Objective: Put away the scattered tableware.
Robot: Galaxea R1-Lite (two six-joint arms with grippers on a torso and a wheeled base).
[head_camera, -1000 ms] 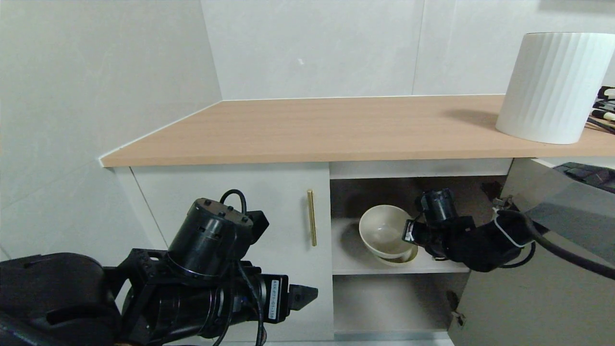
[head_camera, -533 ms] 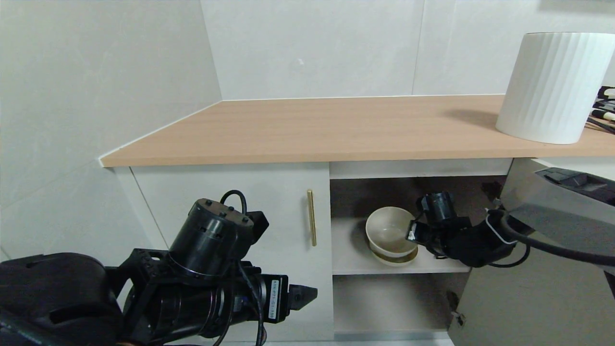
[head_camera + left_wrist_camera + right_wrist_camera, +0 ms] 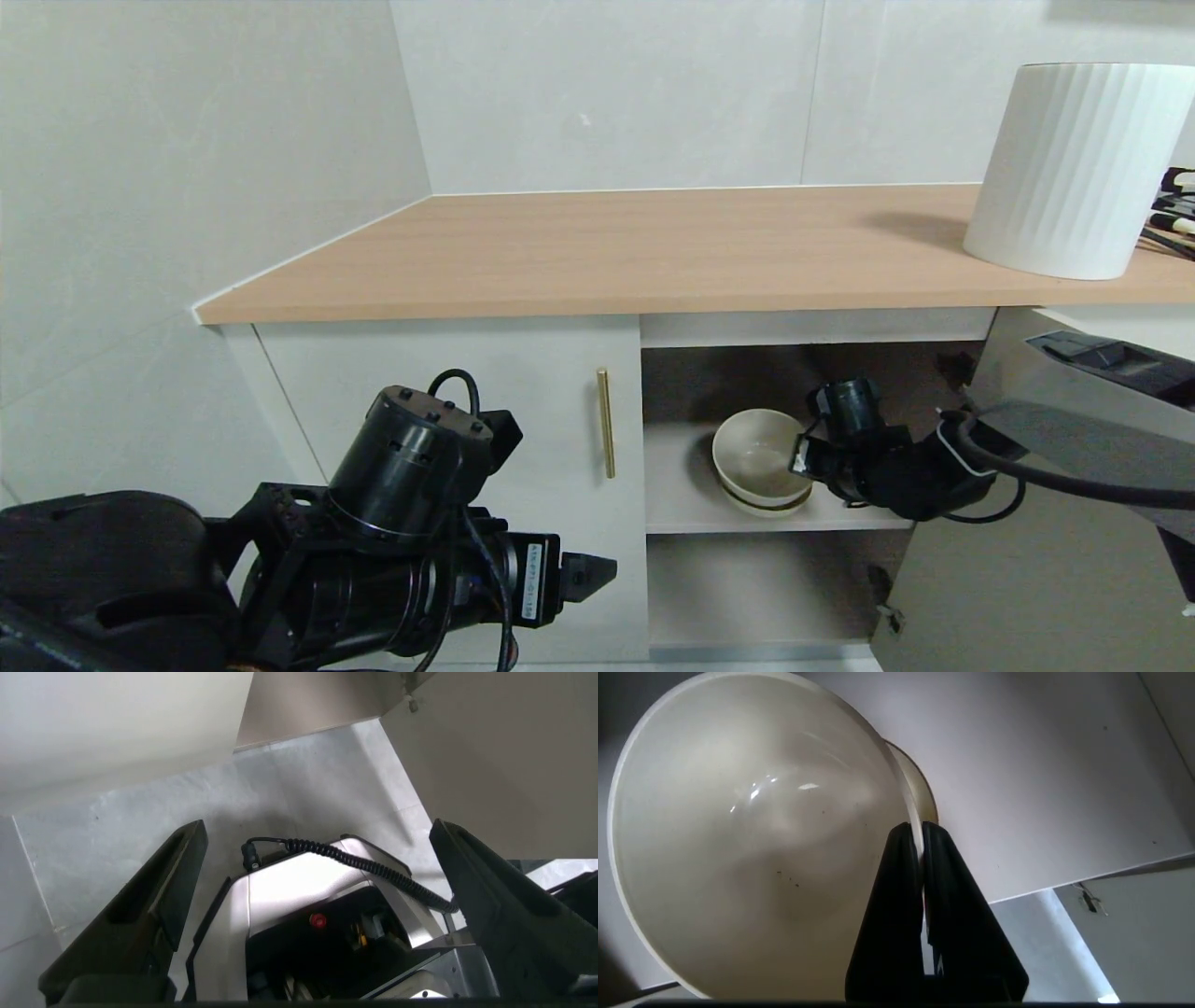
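cream, glossy round bowl (image 3: 758, 457) on the cabinet's (image 3: 420, 359) upper shelf (image 3: 680, 497) (over a second dish (image 3: 771, 509)), rim pinched between right gripper's (image 3: 801, 456) narrow fingers. left gripper (image 3: 318, 859) before the cabinet's closed door, fingers wide. wood-grain countertop (image 3: 607, 252) caps the cabinet; pale tiled walls (image 3: 597, 93) behind.

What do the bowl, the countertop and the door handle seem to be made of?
Bowl: probably glazed ceramic, cream and glossy, with light glints inside; hard plastic is possible.
Countertop: wood or wood-look laminate, matte, with fine grain lines.
Door handle: likely metal, a slim gold-coloured bar.
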